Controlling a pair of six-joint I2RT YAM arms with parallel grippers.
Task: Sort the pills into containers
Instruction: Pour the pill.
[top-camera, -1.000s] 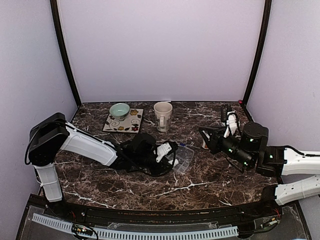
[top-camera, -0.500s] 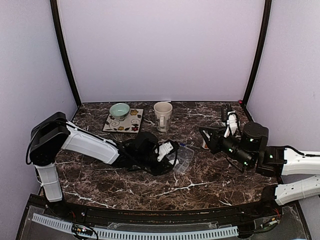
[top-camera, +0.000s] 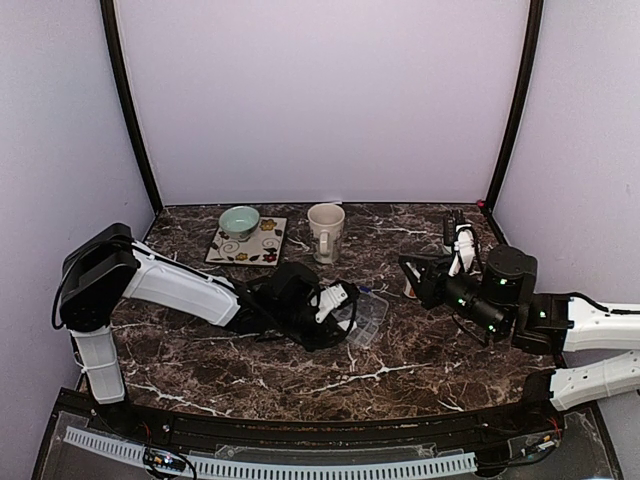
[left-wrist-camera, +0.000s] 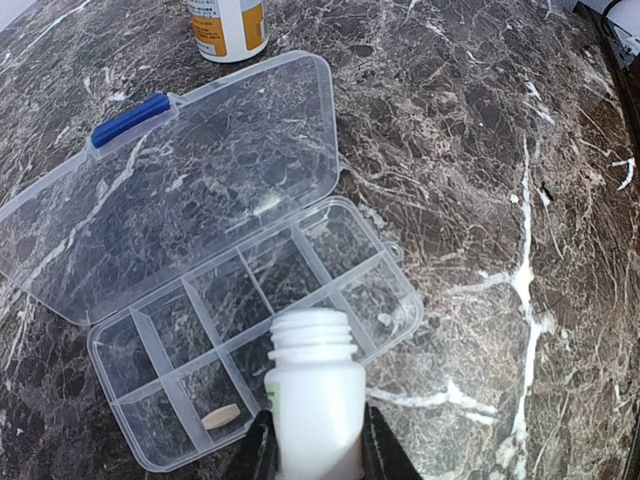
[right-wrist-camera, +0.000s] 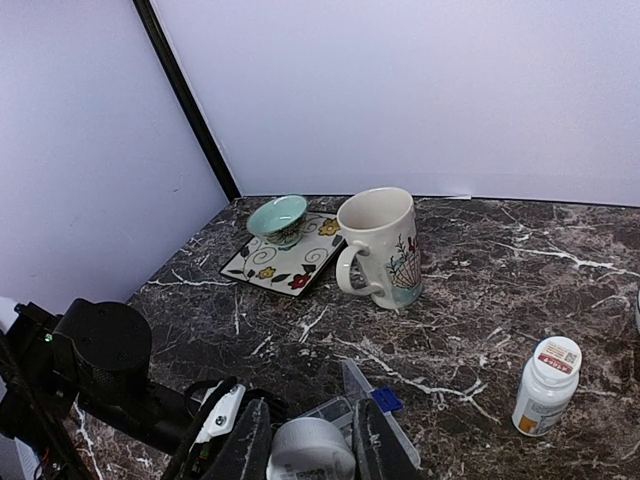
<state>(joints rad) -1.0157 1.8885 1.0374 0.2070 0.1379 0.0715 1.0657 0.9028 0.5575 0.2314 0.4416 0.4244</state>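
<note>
The clear container tray (left-wrist-camera: 190, 322) lies open on the marble, its lid (left-wrist-camera: 200, 170) folded back; it also shows in the top view (top-camera: 367, 318). One tan pill (left-wrist-camera: 220, 417) rests in a near-left compartment. My left gripper (left-wrist-camera: 315, 445) is shut on an uncapped white bottle (left-wrist-camera: 312, 385) whose mouth points over the tray's near row. In the top view this gripper (top-camera: 338, 298) sits at the tray's left edge. My right gripper (right-wrist-camera: 310, 445) hovers right of the tray, shut on a white round cap (right-wrist-camera: 305, 452); what lies below the cap is hidden.
A capped white bottle with an orange label (right-wrist-camera: 545, 385) stands right of the tray. A cream mug (right-wrist-camera: 385, 245) and a green bowl (right-wrist-camera: 277, 215) on a flowered plate (right-wrist-camera: 290, 268) sit at the back. A white speck (left-wrist-camera: 514, 198) lies on the marble.
My left gripper with the bottle has not moved. The right arm has not moved.
</note>
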